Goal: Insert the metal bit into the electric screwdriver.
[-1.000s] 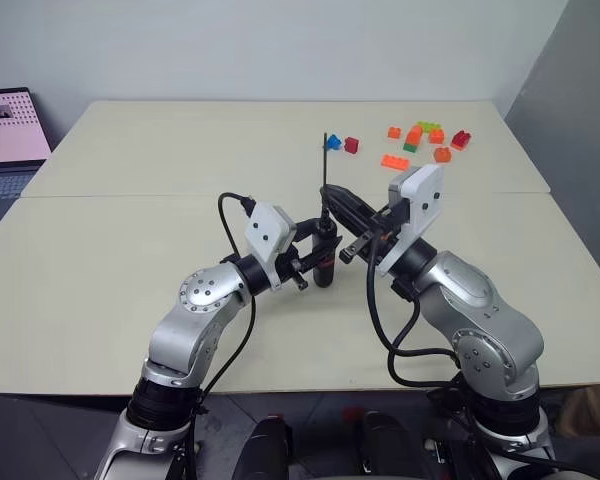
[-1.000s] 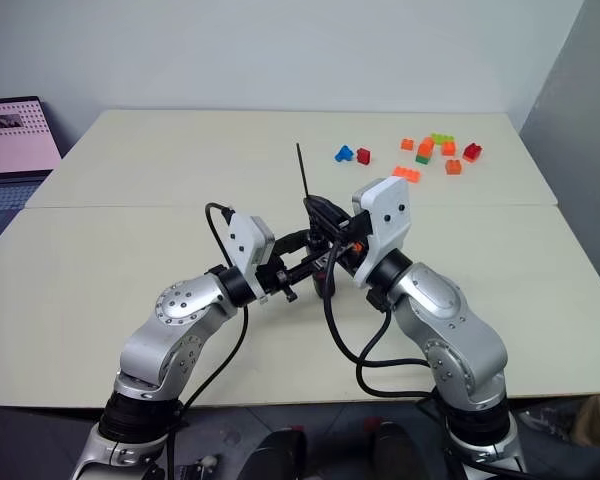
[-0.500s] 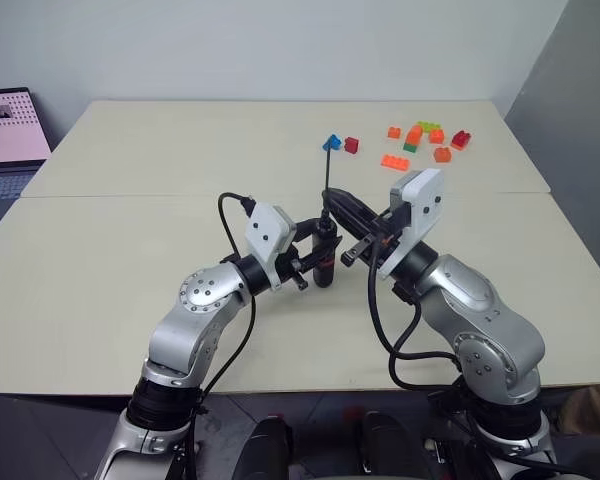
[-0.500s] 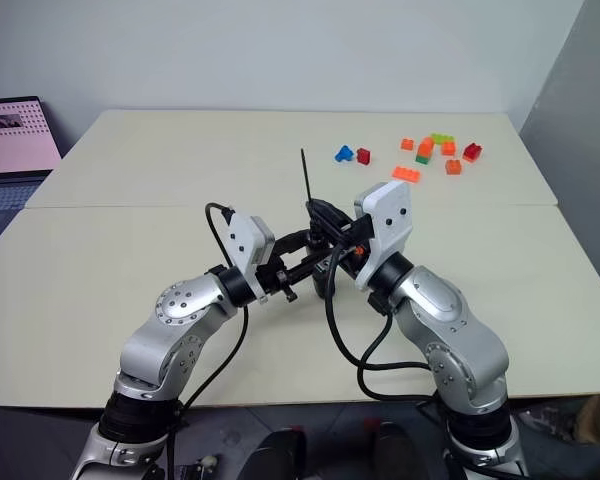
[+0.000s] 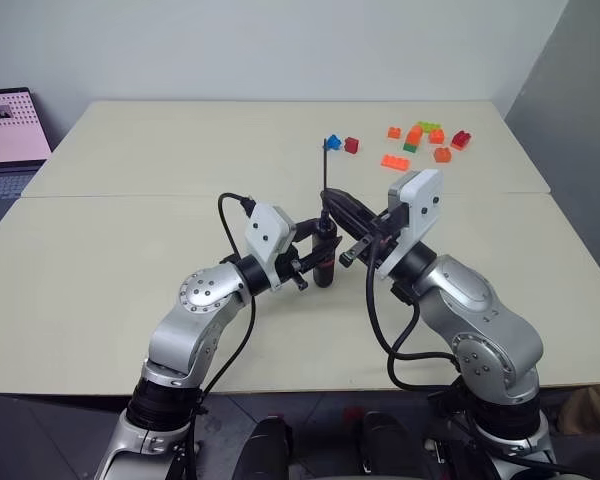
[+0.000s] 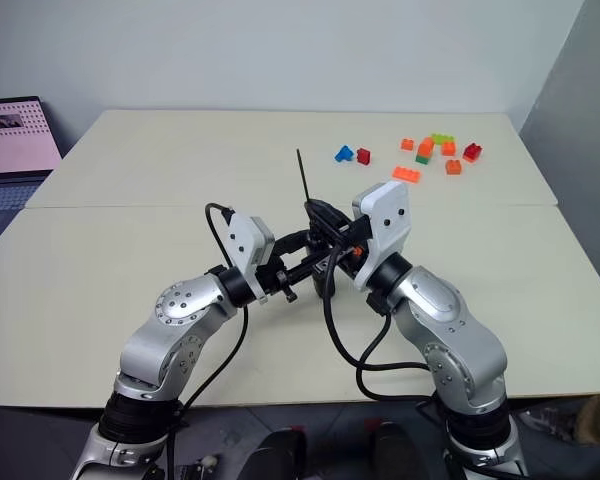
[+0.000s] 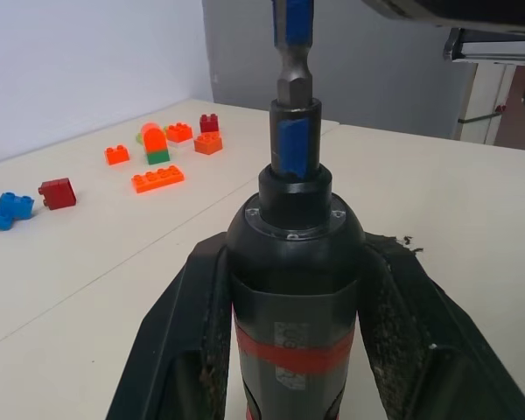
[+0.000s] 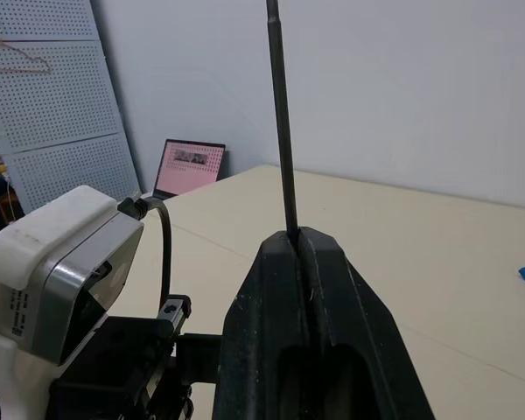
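Electric screwdriver [image 5: 324, 262] held upright over counter [image 5: 130, 250] centre, clamped between left pincer [image 7: 289, 350] fingers. Metal bit [image 6: 304, 178] set upright directly above screwdriver, lower end at mouth of its tip, not yet seated, pinched by right pincer [image 8: 299, 241] from right side. Toy bricks [image 5: 420, 140] scattered on counter far right, well behind both pincers. Laptop [image 5: 8, 140] placed beyond counter's left edge, far side.
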You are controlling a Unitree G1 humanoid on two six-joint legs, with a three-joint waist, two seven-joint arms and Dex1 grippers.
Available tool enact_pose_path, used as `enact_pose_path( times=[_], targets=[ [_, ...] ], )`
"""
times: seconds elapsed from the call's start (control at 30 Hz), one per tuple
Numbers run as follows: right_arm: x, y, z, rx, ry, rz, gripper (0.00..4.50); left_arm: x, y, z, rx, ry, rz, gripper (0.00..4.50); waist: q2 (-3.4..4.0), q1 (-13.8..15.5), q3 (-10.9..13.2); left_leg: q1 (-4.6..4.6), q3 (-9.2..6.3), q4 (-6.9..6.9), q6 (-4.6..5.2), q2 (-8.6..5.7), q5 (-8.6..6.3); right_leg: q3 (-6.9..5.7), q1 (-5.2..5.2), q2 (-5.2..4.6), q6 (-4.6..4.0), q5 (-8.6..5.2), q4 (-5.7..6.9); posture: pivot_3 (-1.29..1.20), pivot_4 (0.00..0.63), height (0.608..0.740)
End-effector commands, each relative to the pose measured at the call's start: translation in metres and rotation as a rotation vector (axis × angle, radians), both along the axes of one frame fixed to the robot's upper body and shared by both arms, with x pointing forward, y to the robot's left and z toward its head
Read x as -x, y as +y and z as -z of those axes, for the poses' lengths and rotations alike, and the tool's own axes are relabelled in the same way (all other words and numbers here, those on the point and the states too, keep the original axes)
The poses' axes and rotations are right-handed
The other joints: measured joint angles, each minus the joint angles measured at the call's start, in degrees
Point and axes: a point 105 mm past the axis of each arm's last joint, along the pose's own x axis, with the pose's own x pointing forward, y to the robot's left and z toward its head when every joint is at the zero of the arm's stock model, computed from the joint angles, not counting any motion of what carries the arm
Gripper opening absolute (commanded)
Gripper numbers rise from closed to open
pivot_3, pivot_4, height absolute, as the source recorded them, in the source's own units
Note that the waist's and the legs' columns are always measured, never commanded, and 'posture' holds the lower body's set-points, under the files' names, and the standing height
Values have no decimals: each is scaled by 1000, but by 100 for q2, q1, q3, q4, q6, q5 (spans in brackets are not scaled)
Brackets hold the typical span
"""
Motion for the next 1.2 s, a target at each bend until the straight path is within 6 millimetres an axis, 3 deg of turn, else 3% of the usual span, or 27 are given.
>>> enact_pose_path(
  times=[0.03,0.9,1.2],
  targets=[
    [6,4,4,13,20,-40,0,0,4,5,-26,8,-22,1654,0,0,0,0,0,0,0,0,0,0,0,0,0,0,0,0,150,740],
    [6,4,2,75,99,-64,0,7,1,-1,2,-15,-65,1654,2,2,-4,3,-1,-5,0,0,0,2,1,0,0,0,-2,0,150,740],
    [6,3,1,89,97,-61,0,9,0,-18,73,-60,-162,1653,2,2,-4,0,-3,-9,0,0,0,0,-1,0,0,-1,-7,0,150,740]
  ],
)
